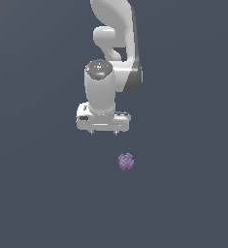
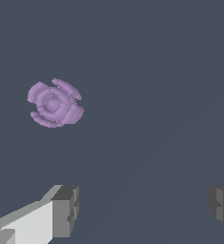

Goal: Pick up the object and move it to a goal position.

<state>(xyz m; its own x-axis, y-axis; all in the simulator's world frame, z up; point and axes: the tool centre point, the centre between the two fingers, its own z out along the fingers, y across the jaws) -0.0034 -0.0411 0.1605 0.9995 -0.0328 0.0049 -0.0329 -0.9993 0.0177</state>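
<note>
The object [image 1: 126,161] is a small purple, lumpy, swirl-ridged thing lying on the dark grey floor, a little toward the exterior view's right of the arm's hand and nearer the camera. In the wrist view the object [image 2: 55,103] lies apart from the fingers, outside the gap between them. My gripper [image 1: 103,132] hangs above the floor, pointing down, with only short fingertip stubs showing under the white hand. My gripper [image 2: 142,209] is open, its two grey fingers [image 2: 66,210] set wide apart with nothing between them.
The white arm [image 1: 115,43] rises behind the hand toward the top of the exterior view. A plain dark grey surface [image 1: 38,193] spreads all around, with no other objects or edges in sight.
</note>
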